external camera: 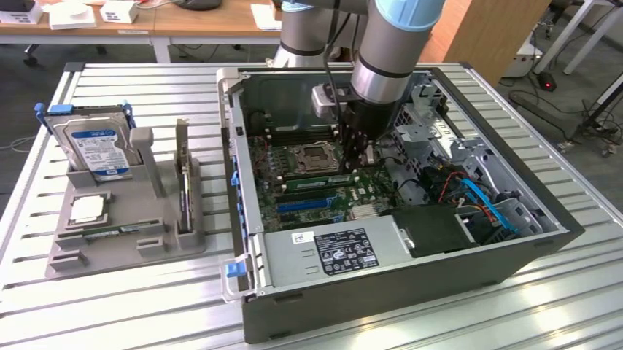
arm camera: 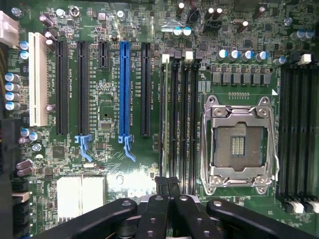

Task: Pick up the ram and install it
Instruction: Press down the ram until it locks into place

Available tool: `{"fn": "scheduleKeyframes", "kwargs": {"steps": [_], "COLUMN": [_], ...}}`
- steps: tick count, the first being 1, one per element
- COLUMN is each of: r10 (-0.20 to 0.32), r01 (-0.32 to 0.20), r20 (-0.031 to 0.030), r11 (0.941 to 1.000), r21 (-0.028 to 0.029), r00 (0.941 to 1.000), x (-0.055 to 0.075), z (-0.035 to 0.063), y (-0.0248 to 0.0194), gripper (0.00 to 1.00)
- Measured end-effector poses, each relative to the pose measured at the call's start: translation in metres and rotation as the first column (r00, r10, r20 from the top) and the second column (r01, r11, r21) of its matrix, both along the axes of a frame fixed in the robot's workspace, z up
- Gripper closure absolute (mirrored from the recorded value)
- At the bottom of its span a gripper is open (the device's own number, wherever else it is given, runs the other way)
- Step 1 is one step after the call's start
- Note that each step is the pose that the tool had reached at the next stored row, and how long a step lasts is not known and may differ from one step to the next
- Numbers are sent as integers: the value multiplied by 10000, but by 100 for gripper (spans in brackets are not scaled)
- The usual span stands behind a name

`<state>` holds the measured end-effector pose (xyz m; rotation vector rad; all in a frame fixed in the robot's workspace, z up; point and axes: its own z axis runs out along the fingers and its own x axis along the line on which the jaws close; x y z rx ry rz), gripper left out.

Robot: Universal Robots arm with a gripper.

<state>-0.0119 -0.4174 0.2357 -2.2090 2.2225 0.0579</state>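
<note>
The ram, a slim green stick, stands on edge in a memory slot of the motherboard, just beside the empty processor socket. In the wrist view I look down on the ram as a thin pale strip in the outermost of the slots next to the socket. My gripper reaches down into the open computer case, directly over that row of slots. Its black fingers are shut together above one end of the ram. Nothing is held between them. I cannot tell whether they touch the stick.
The case walls, the power supply and cables with drive bays hem the arm in. On the exterior view's left, a grey stand holds a hard drive, a square processor chip and a thin upright board.
</note>
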Motion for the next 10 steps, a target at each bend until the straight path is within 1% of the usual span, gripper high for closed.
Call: {"fn": "scheduleKeyframes", "kwargs": {"steps": [4,5,6,8,9,10], "r10": [0,0,0,0,0,1], "r01": [0,0,0,0,0,-1], "r20": [-1,0,0,0,4,7], "r11": [10000,10000,10000,10000,10000,10000], "r21": [0,1,0,-1,0,0], "r00": [10000,10000,10000,10000,10000,10000], "x": [0,0,0,-21,-78,-103], "z": [69,103,169,183,183,182], "y": [0,0,0,0,0,0], "gripper": [91,91,91,91,91,91]}}
